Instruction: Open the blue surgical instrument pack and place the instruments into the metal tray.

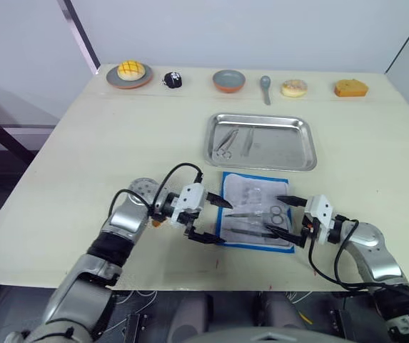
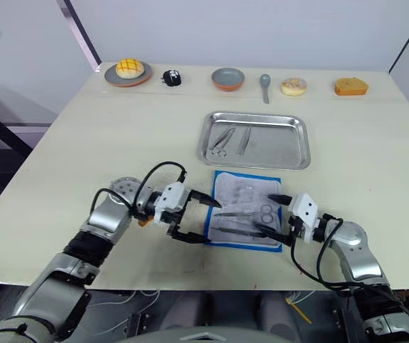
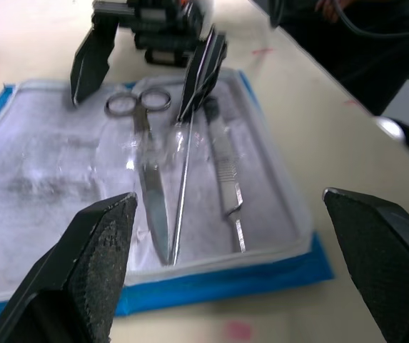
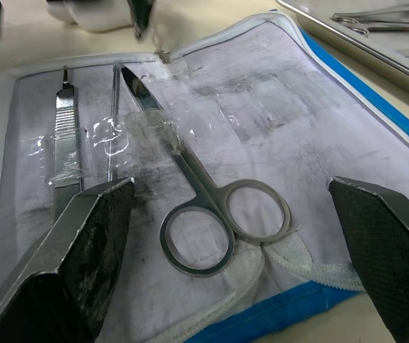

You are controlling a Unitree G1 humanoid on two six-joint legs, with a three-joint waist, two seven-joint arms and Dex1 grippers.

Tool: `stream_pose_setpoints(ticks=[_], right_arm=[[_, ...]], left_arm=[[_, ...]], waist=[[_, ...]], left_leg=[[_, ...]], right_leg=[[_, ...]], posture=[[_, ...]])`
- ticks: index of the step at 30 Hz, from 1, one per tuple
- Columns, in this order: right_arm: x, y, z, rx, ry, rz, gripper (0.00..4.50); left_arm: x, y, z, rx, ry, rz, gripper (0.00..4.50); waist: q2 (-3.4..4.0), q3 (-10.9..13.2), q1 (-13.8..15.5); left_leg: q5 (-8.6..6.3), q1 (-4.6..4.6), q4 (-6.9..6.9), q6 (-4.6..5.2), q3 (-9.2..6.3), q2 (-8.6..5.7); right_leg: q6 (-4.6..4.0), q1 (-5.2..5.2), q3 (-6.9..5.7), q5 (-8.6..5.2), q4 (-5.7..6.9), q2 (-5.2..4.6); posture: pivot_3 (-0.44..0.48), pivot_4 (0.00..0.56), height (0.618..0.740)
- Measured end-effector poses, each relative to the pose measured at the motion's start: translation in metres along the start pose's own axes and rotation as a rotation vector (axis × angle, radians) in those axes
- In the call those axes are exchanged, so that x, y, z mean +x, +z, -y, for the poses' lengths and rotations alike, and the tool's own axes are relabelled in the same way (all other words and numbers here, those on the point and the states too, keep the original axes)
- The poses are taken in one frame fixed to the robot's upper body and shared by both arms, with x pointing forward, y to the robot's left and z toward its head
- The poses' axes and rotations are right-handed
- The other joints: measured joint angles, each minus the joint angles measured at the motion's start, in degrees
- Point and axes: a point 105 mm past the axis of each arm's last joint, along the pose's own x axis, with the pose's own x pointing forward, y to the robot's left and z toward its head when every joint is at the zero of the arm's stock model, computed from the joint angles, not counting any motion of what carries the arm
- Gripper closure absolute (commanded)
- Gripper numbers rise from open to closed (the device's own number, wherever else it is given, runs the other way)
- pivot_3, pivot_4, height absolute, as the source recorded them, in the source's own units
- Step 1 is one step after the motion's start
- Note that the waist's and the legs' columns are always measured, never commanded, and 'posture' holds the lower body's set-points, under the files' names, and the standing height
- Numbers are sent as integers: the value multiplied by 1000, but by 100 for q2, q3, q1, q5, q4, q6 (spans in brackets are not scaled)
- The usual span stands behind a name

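Three instruments (image 4: pixel 190 207) lie on opened blue surgical instrument pack (image 1: pixel 256 211), just before metal tray (image 1: pixel 260 141) | left gripper (image 1: pixel 211 220), right gripper (image 1: pixel 284 216) both spread, empty | thin slick steel, lies flat; likely best pinched at scissor rings

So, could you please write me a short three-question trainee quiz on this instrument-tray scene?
1. True or false: the blue surgical instrument pack lies opened on the table.
2. Which holds some instruments already? A) the metal tray B) the grey bowl C) the plate
3. Fill in: both the left gripper and the right gripper have their fingers ____.

Key: 1 true; 2 A; 3 open.
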Motion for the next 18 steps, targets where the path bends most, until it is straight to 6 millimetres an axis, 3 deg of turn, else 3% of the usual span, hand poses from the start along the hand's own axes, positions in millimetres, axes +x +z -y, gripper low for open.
stream_pose_setpoints(ticks=[18], right_arm=[[-1, -1, 0, 7, -14, -6, 0]], left_arm=[[10, -13, 1, -55, 62, -6, 77]], waist=[[62, -43, -1]], left_leg=[[-1, 7, -1, 2, 0, 0]], right_leg=[[0, 8, 1, 0, -1, -2]], posture=[[0, 150, 740]])
